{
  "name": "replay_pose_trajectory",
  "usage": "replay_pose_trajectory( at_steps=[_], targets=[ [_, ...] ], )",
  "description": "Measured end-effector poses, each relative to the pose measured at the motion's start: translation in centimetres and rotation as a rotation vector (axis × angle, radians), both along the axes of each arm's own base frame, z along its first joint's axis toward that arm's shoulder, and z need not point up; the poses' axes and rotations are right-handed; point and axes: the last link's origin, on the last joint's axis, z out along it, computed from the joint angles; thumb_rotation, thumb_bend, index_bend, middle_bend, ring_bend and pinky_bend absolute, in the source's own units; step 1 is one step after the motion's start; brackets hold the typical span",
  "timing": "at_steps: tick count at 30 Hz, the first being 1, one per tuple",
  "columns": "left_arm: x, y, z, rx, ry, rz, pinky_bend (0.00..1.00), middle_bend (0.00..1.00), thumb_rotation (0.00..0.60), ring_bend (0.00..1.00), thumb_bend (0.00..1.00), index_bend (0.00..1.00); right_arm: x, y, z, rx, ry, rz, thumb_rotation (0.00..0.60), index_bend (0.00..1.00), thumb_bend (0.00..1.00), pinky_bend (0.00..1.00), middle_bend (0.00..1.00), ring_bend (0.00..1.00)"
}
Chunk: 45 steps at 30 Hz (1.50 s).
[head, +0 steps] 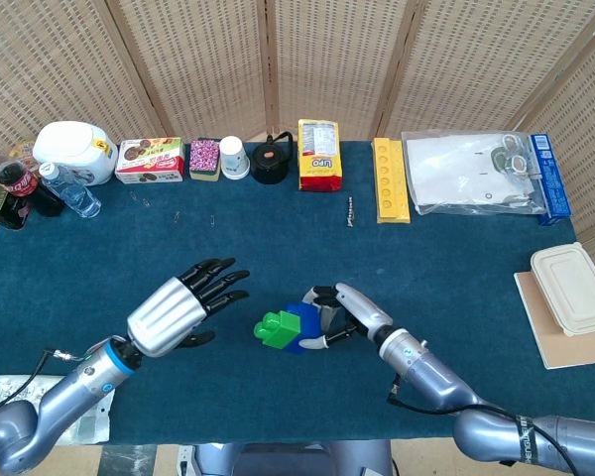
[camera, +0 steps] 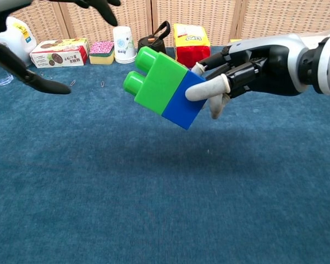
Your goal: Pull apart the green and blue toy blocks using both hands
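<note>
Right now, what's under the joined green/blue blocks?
Only bare blue table cloth: the green block and blue block hang in the air, the right hand holding the blue end. The hand covers that block's far side.

The right hand (head: 349, 315) at lower centre grips a block with thumb and fingers, lifted off the table, while the left hand (head: 183, 304) hovers left of centre, fingers spread, empty.

Right hand (head: 349, 315): grips blue block (head: 306, 329)
Green block (head: 275, 328): joined to blue
Left hand (head: 178, 306): spread, just left of the blocks
</note>
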Motion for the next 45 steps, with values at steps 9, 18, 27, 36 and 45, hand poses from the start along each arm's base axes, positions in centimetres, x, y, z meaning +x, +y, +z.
replay_pose_trajectory(
  at_steps=[9, 18, 27, 36, 45],
  targets=[
    [2.8, 0.5, -2.1, -0.054, -0.014, -0.058, 0.19, 0.15, 0.600, 0.07, 0.18, 0.26, 0.5, 0.0, 0.0, 0.009, -0.014, 0.003, 0.496, 0.55, 0.15, 0.44, 0.58, 0.60],
    [4.2, 0.5, -3.4, -0.074, -0.013, -0.078, 0.19, 0.15, 0.600, 0.07, 0.17, 0.26, 0.8, 0.2, 0.1, 0.011, -0.023, 0.006, 0.498, 0.55, 0.15, 0.44, 0.58, 0.61],
    [5.2, 0.2, -4.0, -0.063, -0.033, -0.104, 0.18, 0.15, 0.600, 0.07, 0.19, 0.43, 0.5, 0.1, 0.3, 0.009, -0.026, -0.004, 0.499, 0.55, 0.15, 0.44, 0.58, 0.61],
    [4.7, 0.6, -4.1, -0.049, -0.031, -0.093, 0.19, 0.15, 0.600, 0.07, 0.19, 0.43, 0.2, -0.1, 0.4, 0.025, -0.040, -0.020, 0.496, 0.55, 0.14, 0.44, 0.58, 0.61],
    [4.7, 0.7, -4.1, -0.044, -0.037, -0.097, 0.19, 0.15, 0.600, 0.07, 0.19, 0.44, 0.0, -0.4, 0.7, 0.016, -0.039, -0.027, 0.498, 0.55, 0.15, 0.44, 0.58, 0.61]
  ],
)
